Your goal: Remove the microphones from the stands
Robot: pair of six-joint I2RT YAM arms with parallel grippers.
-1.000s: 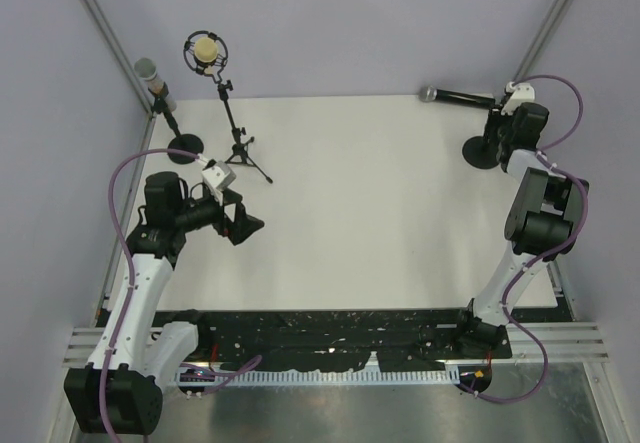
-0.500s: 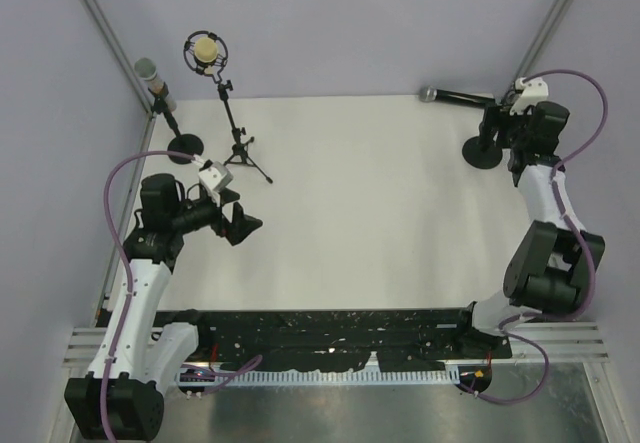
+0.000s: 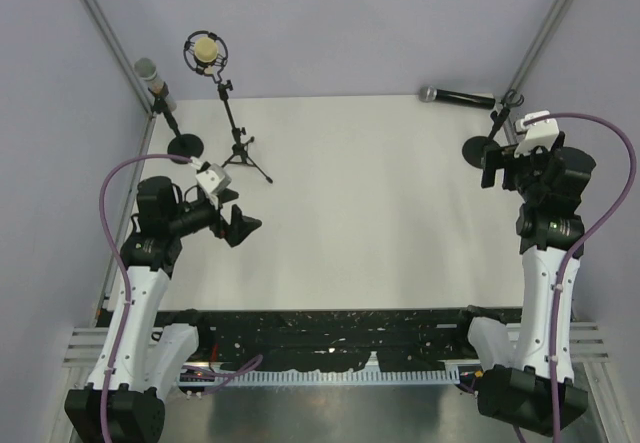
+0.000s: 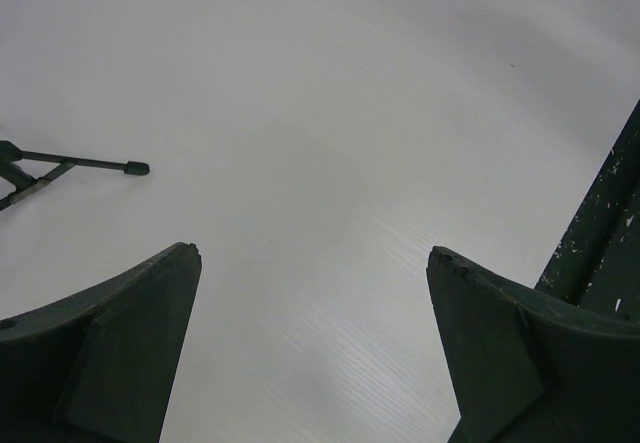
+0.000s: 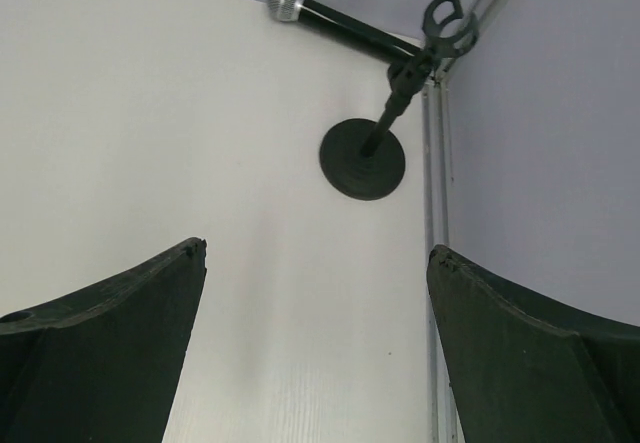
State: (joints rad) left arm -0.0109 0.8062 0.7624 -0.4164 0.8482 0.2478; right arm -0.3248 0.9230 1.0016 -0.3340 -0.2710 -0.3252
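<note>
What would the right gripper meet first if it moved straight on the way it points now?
Probably the back wall; the right gripper points nearly level, well above the stand base and the white table. Depth is unclear.

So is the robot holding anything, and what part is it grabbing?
Nothing. The left gripper and right gripper are both open and empty; the black microphone lies apart from both, near its stand.

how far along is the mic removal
Done, it seems: the black mic lies on the table behind the stand, and the clip looks empty. In hand: nothing. The right gripper and left gripper are open and empty. Left: little, unless the grey mic and yellow mic, both on stands, also count.
</note>
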